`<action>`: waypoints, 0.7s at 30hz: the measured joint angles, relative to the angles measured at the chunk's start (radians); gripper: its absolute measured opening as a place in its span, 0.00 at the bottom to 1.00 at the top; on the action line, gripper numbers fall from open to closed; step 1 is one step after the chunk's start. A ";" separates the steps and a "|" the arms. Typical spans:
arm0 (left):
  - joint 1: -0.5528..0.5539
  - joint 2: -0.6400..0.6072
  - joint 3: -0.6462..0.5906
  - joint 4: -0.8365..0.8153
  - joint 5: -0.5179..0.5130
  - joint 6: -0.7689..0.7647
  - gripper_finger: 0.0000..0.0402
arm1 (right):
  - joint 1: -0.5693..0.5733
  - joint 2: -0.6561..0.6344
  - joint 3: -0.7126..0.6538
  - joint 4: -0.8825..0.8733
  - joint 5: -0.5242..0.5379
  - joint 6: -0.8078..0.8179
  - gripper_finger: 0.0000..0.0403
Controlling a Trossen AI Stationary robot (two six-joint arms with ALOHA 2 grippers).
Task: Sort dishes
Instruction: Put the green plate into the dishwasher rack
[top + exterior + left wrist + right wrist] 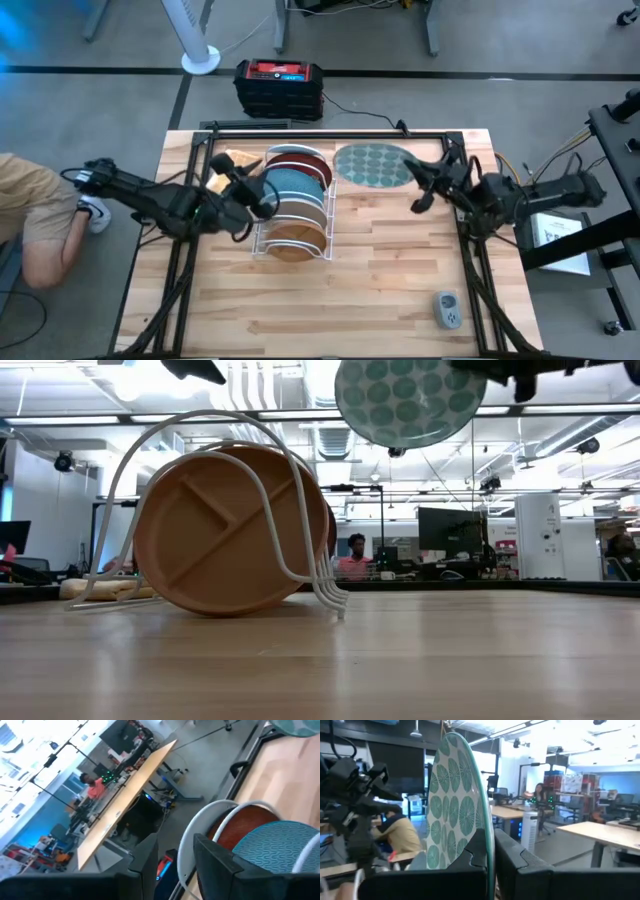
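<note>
The right gripper [418, 192] is closed on the rim of the pale plate with teal dots [371, 164], its fingers [470, 851] pinching the plate edge from both faces. In the low view this plate [408, 400] hangs clear above the worktop [400, 270], well above the rack's height. In the high view it lies just beside the far right corner of the white wire rack [292, 215], near the worktop's far edge.

The left gripper [256, 192] sits over the left side of the rack, at the light blue plate [292, 185]. Its fingers [215, 865] stand part-way apart in the air above the rack, with nothing between them.

Rack contents, far to near: an off-white plate [290, 152], a red plate [298, 168], the light blue plate, a grey-brown plate, and the brown divided plate [295, 232] at the near end. In the low view the brown plate [225, 532] stands on edge, tilted back under the wire loops [262, 465].

A tan block [232, 160] lies at the rack's far left corner. A small grey device [448, 309] rests near the right near corner. Bare worktop extends in front of the rack and to its right. A person [35, 215] crouches off the left edge.
</note>
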 joint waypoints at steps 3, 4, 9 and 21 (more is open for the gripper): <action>0.052 -0.022 -0.033 0.062 0.053 0.077 0.28 | -0.119 0.018 0.000 0.004 -0.104 0.019 0.00; 0.065 -0.026 -0.036 0.067 0.067 0.085 0.28 | -0.152 0.029 0.000 0.007 -0.135 0.021 0.00; 0.089 -0.030 -0.041 0.067 0.065 0.097 0.28 | -0.299 0.114 0.000 0.091 -0.341 0.031 0.00; 0.093 -0.031 -0.041 0.066 -0.055 0.097 0.28 | -0.465 0.337 0.006 0.344 -0.510 0.022 0.00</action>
